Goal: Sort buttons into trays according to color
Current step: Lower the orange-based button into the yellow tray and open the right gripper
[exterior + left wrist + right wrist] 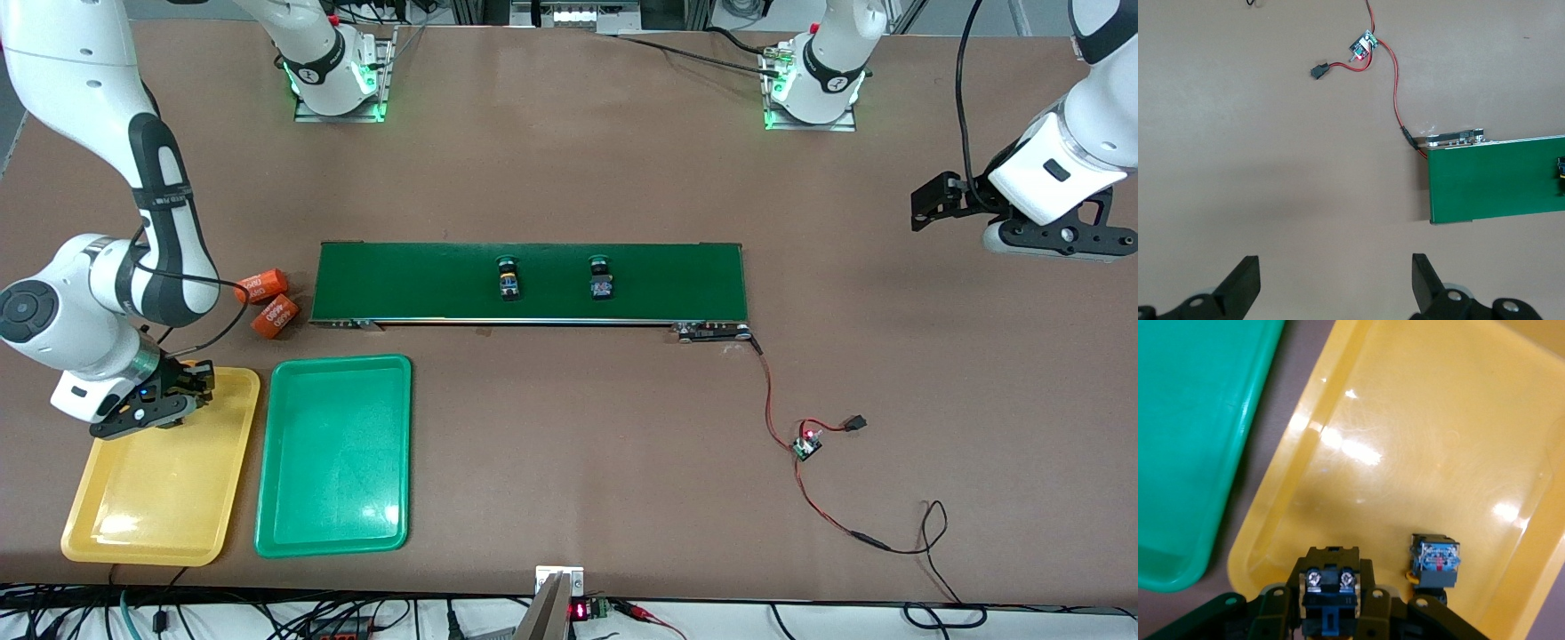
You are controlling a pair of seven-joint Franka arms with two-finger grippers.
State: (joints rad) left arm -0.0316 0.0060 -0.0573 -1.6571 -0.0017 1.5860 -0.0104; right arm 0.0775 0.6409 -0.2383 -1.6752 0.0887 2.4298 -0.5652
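Note:
Two green-capped buttons point(508, 277) point(602, 277) lie apart on the dark-green belt point(400, 280). My right gripper point(147, 416) hangs over the yellow tray point(107, 533) at the end nearest the belt, shut on a dark button point(1330, 597) whose cap is hidden. The right wrist view shows another button point(1436, 561), with a yellow rim, lying in the yellow tray point(1418, 420) just beside my right gripper point(1330, 587). Beside it the green tray point(333, 462) holds nothing. My left gripper point(1058, 242) waits open in the air over bare table at the left arm's end, nothing between its fingers point(1245, 283).
Two orange cylinders point(262, 286) point(276, 316) lie by the belt's end toward the right arm. Red and black wires run from the belt's other end to a small circuit board point(807, 444). In the left wrist view that board point(1363, 45) and the belt's end point(1491, 180) show.

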